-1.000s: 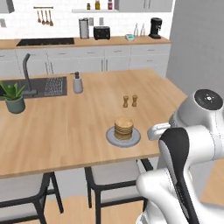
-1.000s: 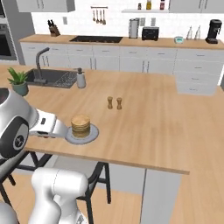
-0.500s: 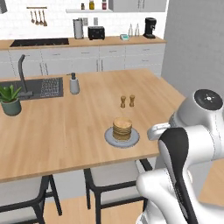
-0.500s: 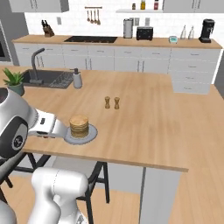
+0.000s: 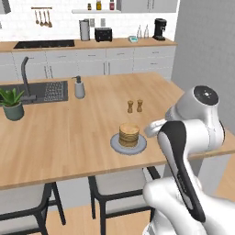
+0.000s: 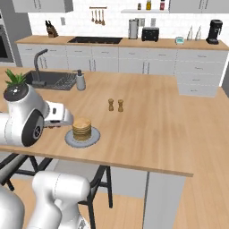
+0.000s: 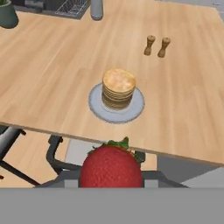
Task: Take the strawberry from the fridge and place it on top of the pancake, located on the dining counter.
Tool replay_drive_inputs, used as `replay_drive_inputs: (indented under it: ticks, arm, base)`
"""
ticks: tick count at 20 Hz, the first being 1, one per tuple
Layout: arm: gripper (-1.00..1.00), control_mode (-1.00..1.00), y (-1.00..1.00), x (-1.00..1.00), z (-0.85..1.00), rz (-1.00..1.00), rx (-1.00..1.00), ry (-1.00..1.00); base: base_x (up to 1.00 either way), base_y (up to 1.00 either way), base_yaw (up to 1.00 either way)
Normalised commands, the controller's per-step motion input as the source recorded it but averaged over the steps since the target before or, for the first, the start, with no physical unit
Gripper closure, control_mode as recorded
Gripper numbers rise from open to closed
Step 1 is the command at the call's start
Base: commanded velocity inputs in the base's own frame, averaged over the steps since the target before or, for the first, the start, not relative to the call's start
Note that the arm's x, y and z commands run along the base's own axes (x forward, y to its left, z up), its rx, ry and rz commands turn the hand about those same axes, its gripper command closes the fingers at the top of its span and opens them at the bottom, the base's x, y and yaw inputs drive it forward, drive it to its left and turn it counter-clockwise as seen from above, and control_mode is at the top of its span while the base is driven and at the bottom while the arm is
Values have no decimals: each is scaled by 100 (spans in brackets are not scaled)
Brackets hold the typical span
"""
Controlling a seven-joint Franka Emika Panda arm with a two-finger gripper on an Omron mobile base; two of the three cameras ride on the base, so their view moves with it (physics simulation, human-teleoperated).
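Note:
The strawberry point(image 7: 111, 168), red with a green leafy cap, sits close at the bottom of the hand view, and my gripper point(image 7: 111, 177) is shut on it. Its fingers show at either side of the berry. Ahead of it, over the counter's near edge, the pancake point(image 7: 118, 89) stands as a golden stack on a round grey plate point(image 7: 138, 106). The pancake point(image 5: 129, 134) point(image 6: 82, 129) rests near the front edge of the light-wood dining counter point(image 5: 69, 133) point(image 6: 147, 129). My hand hovers just beside the plate, off the counter's edge. The fridge is out of view.
Two small wooden shakers point(image 5: 134, 106) point(image 6: 116, 105) point(image 7: 157, 46) stand behind the pancake. A sink point(image 5: 43, 91), a soap bottle point(image 5: 79, 87) and a potted plant point(image 5: 12, 103) lie at the counter's left. Grey stools point(image 5: 117, 183) stand under the front edge.
The whole picture has shifted slightly, so the base has moved a little. The arm has moved up slightly with the strawberry, and the pancake keeps its place.

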Motion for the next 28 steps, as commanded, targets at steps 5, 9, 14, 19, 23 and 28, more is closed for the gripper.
replay_drive_inputs:
  ticks: [5,9,14,19,23,28]
  arm:
    - [100,-100,6,100,-8,15,1,14]
    - [100,-100,6,100,-21,5,0,6]
    - [100,-100,18,100,-66,0,0,9]
    - [100,-100,6,100,-32,0,-10,23]
    - [100,-100,1,88,0,-1,-17,13]
    - [100,-100,11,91,-41,0,-3,1]
  base:
    - [0,0,0]
    - [0,0,0]
    - [0,0,0]
    - [0,0,0]
    - [0,0,0]
    - [0,0,0]
